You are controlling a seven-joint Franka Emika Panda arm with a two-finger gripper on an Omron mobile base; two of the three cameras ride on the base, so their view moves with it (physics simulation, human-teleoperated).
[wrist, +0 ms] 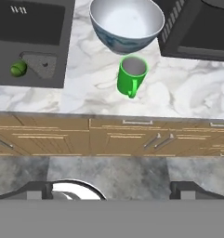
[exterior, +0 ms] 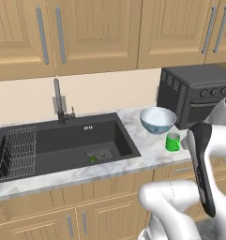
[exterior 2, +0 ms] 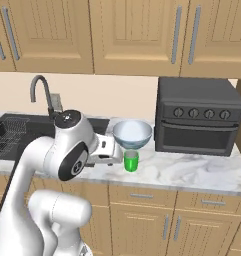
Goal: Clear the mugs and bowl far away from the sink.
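Looking from left to right, the sink (exterior: 63, 143) is used as the landmark. A wire rack (exterior: 18, 147) is seen in its left part, and a small green ball (exterior: 93, 159) is seen by its drain. A tall faucet (exterior: 58, 101) is fixed behind the sink. Right of the sink, on the marble counter (exterior: 152, 150), one bowl (exterior: 157, 120) is set, and one green mug (exterior: 173, 142) is placed just in front of it. Further right of the sink, one black toaster oven (exterior: 199, 93) is found. Nothing seems to be cleared yet: the bowl and mug are near the sink, and both are left to be moved. The gripper (wrist: 111, 188) is held spread wide, and nothing is pinched.
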